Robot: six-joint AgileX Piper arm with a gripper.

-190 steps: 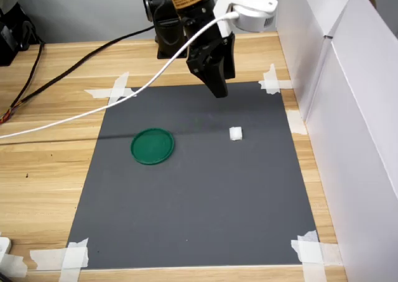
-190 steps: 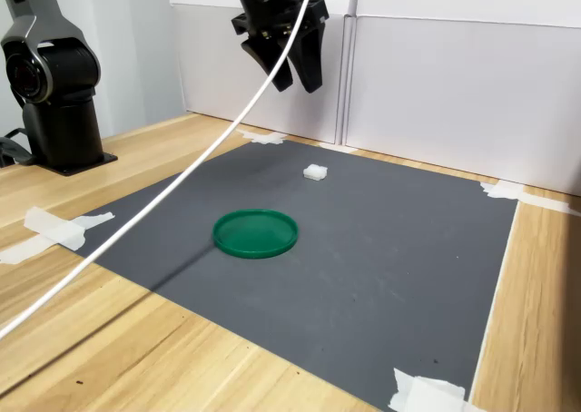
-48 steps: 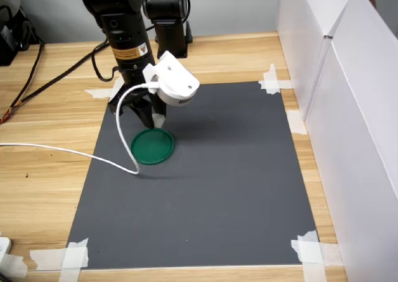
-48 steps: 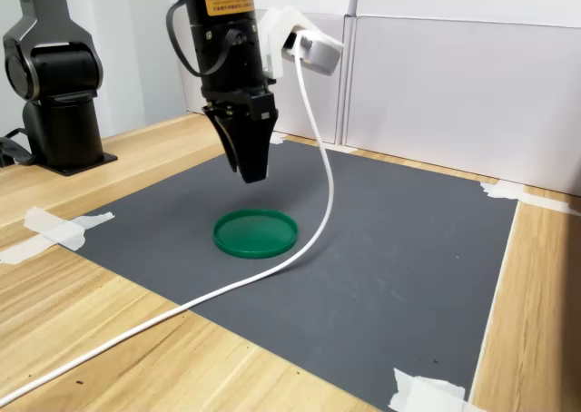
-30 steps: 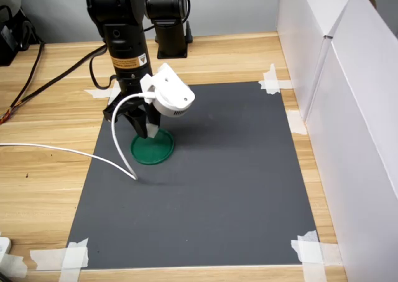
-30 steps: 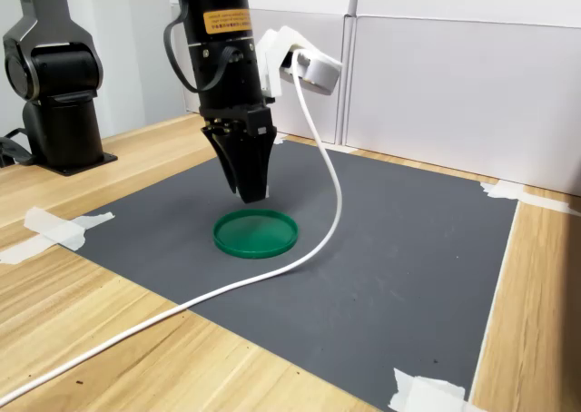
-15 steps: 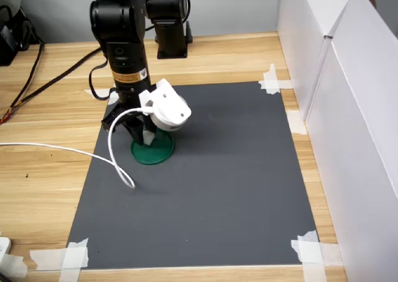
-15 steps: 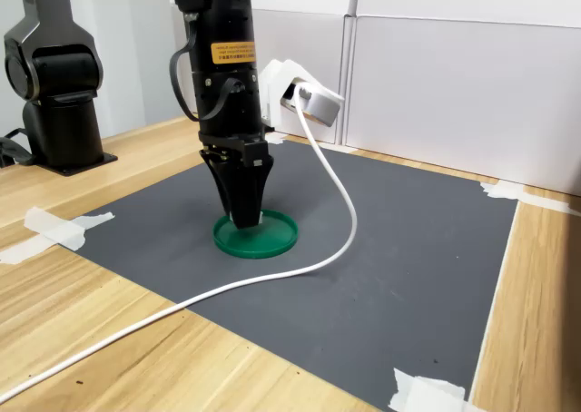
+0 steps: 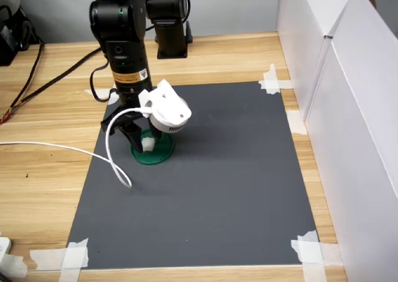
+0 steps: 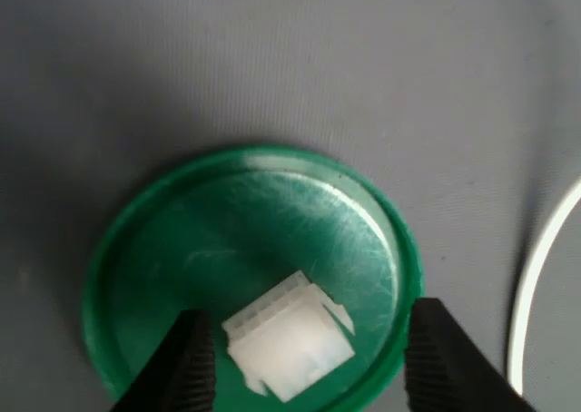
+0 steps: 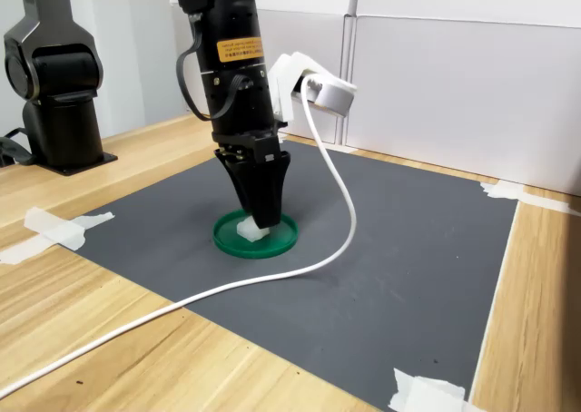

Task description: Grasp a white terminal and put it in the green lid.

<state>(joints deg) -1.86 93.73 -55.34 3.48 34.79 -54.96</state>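
Note:
The green lid (image 9: 160, 156) (image 11: 282, 238) (image 10: 163, 249) lies on the dark grey mat, at its left in the first exterior view. The white terminal (image 10: 289, 338) (image 9: 148, 145) (image 11: 246, 230) rests inside the lid, near its middle. My gripper (image 10: 309, 368) (image 9: 140, 140) (image 11: 264, 214) points straight down over the lid and is open. Its two black fingertips (image 10: 186, 367) stand either side of the terminal with a gap on each side, not touching it.
A white cable (image 11: 172, 303) loops from the wrist camera across the mat and onto the wooden table. White panels (image 9: 348, 108) wall off the first exterior view's right. A black robot base (image 11: 56, 94) stands at the second exterior view's left. Tape strips (image 9: 74, 254) hold the mat's corners.
The gripper carried the terminal from the mat's right to the lid, came down into it and opened. The terminal now lies free in the lid.

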